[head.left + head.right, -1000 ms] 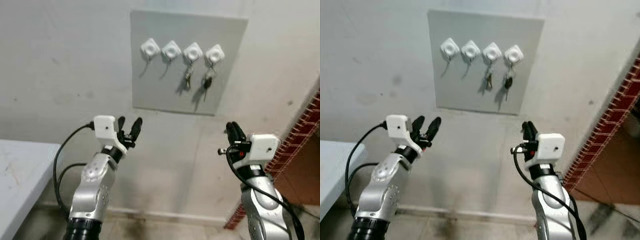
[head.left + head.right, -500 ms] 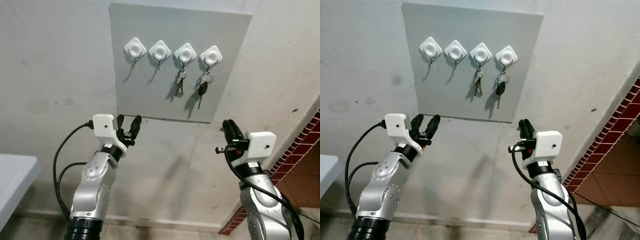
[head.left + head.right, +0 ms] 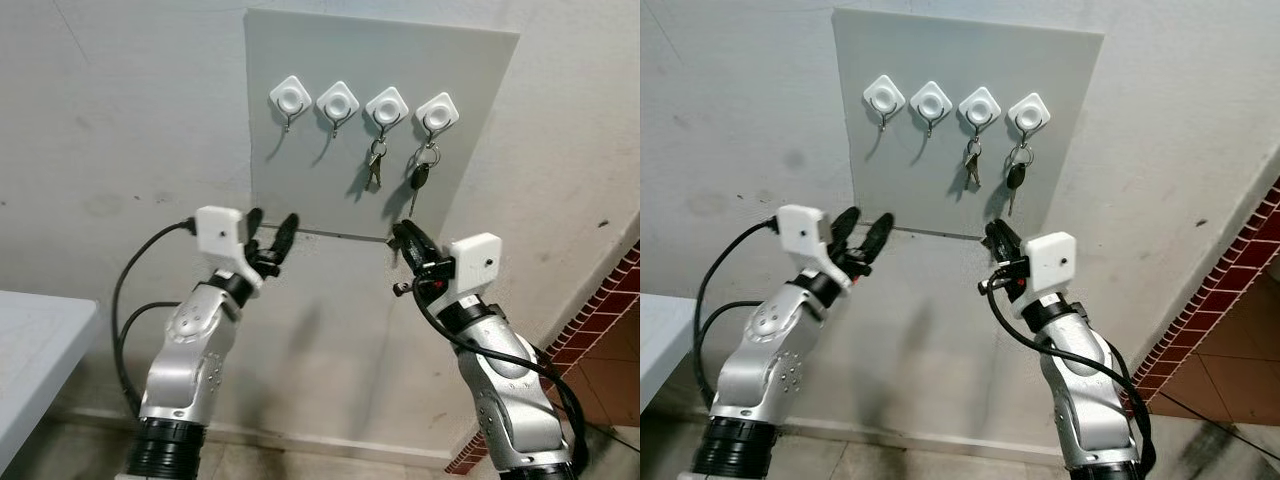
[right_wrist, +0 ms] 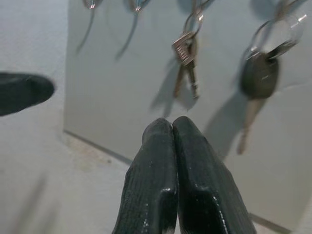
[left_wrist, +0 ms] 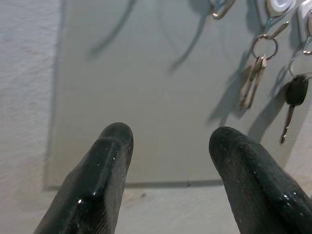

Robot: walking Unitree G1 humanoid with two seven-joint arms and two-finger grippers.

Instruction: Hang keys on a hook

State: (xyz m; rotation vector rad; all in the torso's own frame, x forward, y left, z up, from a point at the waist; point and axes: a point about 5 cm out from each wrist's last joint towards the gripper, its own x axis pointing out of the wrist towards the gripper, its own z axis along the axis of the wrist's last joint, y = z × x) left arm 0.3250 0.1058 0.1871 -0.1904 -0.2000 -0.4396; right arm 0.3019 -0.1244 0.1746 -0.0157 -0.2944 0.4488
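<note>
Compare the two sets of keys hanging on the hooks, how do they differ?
The silver keys hang from the third hook from the left; the black-headed key hangs from the rightmost hook. The silver keys are bare metal and short; the black-headed key has a dark plastic head and a longer blade. Both hang on rings from white hooks.

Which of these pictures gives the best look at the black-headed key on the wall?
The right wrist view: the black-headed key hangs large there on its ring, though slightly blurred. The left wrist view catches it small at the edge. The two eye views show it tiny, under the hook nearest the robot's right, above the right gripper.
</note>
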